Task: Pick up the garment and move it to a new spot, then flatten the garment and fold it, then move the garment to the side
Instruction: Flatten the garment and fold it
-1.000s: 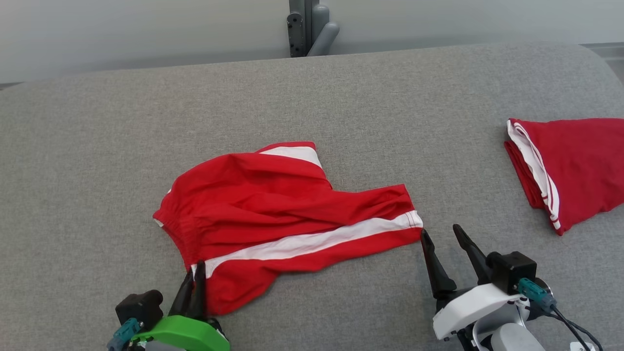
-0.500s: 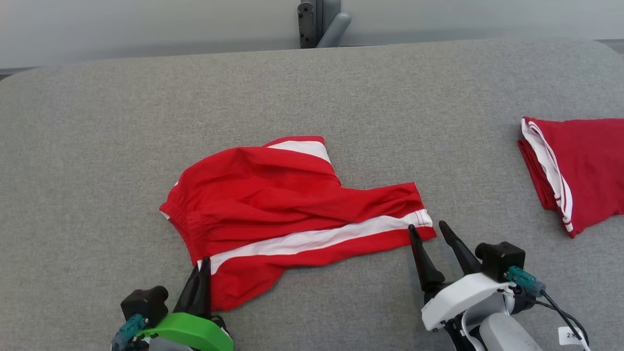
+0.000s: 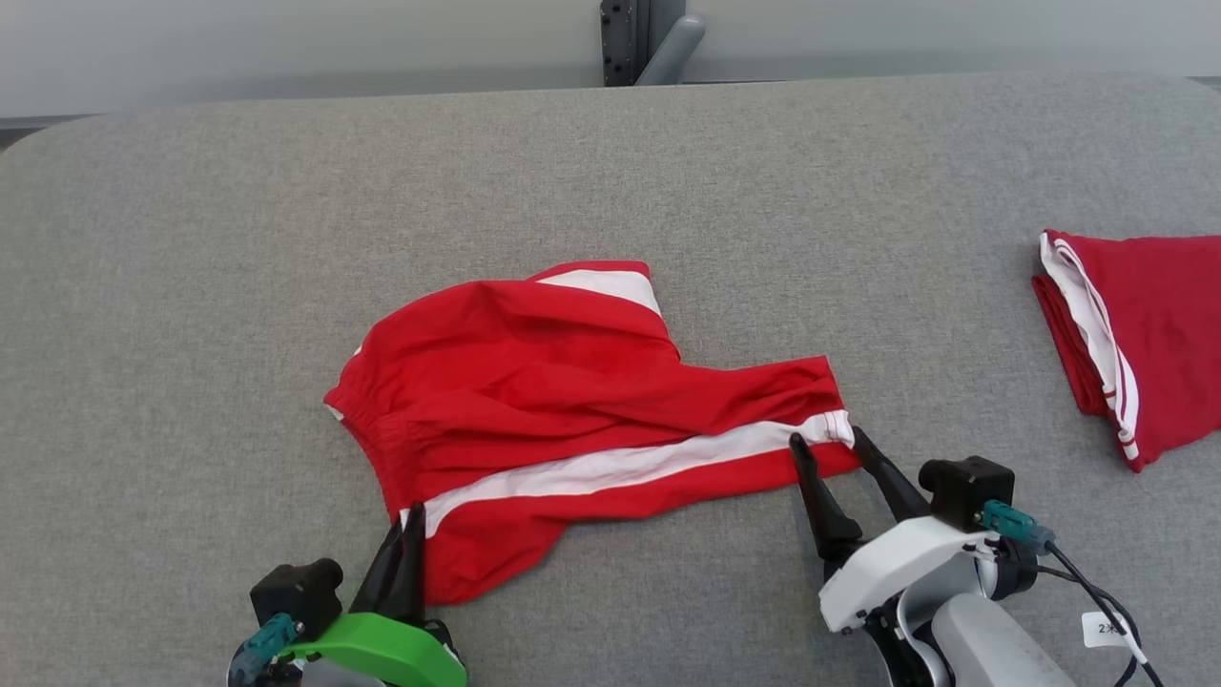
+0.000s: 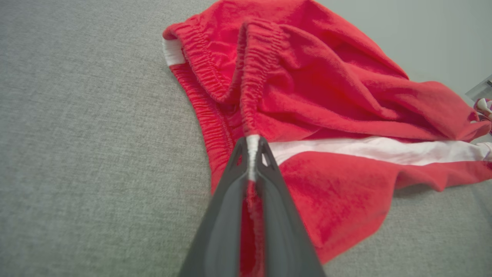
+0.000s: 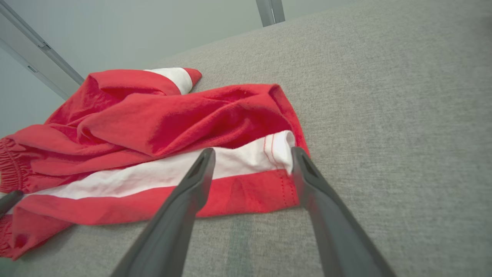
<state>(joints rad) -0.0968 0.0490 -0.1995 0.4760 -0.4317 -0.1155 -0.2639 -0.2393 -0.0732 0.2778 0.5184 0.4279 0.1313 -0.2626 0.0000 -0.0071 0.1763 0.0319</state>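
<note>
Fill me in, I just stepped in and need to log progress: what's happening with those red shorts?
The robot is setting up a two-handed grasp on the crumpled red shorts lying on the grey padded surface. Its left gripper is shut on the waistband at the white stripe. Its right gripper is open, fingers straddling the hem corner at the stripe's other end, not yet closed. Another red garment lies folded at the right.
</note>
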